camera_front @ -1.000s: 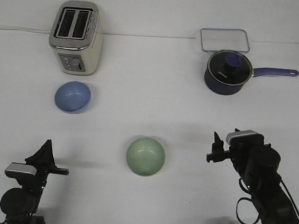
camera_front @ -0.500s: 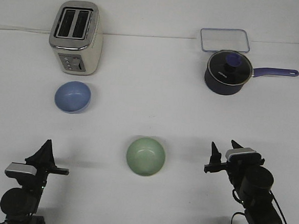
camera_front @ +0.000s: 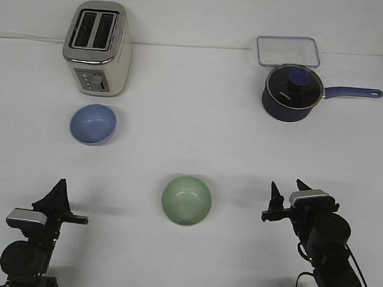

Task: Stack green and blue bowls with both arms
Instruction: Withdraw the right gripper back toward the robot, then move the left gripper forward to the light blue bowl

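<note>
The pale green bowl (camera_front: 186, 200) sits upright on the white table, front centre. The periwinkle blue bowl (camera_front: 93, 123) sits upright at the left, just in front of the toaster. The two bowls are well apart. My right gripper (camera_front: 287, 191) is low at the front right, to the right of the green bowl, with its two fingertips apart and nothing between them. My left gripper (camera_front: 59, 198) is low at the front left, well in front of the blue bowl. It shows side-on, so its jaws cannot be made out.
A cream and silver toaster (camera_front: 97, 47) stands at the back left. A dark navy saucepan (camera_front: 292, 93) with a lid and a handle pointing right stands at the back right. A clear rectangular container (camera_front: 288, 51) lies behind it.
The right arm dropped between one second and half a second ago, then held still. The left arm and both bowls have not moved.
</note>
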